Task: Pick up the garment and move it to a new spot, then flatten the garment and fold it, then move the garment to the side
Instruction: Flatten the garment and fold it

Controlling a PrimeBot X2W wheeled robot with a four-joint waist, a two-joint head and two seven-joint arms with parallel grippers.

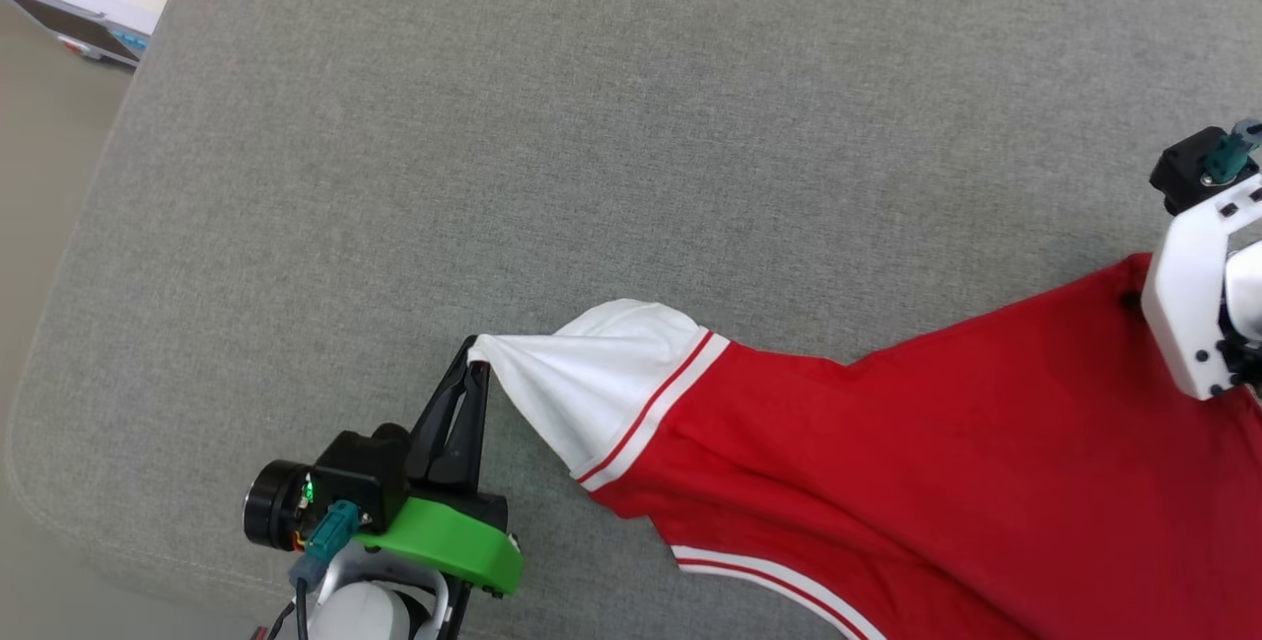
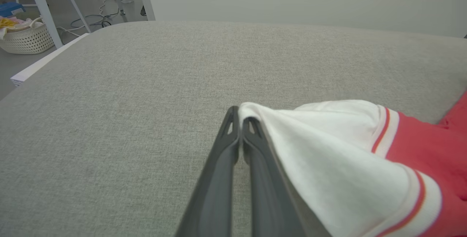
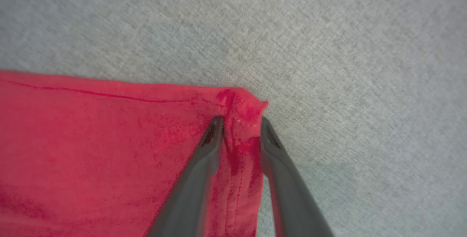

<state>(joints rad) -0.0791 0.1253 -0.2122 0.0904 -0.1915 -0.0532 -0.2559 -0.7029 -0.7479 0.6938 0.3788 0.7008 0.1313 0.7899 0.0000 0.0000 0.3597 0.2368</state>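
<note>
On the grey cushion (image 1: 493, 127), the garment (image 1: 887, 423) is lying across the near right part. Its red body is running off the right and near edges of the head view, and one white sleeve (image 1: 611, 374) is stretching out to the left. The left gripper (image 1: 471, 352) is pinching the tip of that sleeve, jaws pressed together on the cloth, drawing it into a taut point. At the far right end of the red cloth, the right gripper (image 3: 239, 122) is standing astride a hem corner (image 3: 251, 105). Its jaws are partly apart with the puckered corner between them, and no firm pinch is showing.

Judging by this, the flattening step is in hand: the two arms are taking opposite ends of the garment to spread it. The cloth between them is lying in slanted creases, so it is not flat yet and no fold is made. The next move is calling for the right jaws to clamp fully on the corner. Both arms would then pull apart evenly, left and right, and lay the cloth down smooth. Pulling before the right grip is sure would likely let the corner slip out.
</note>
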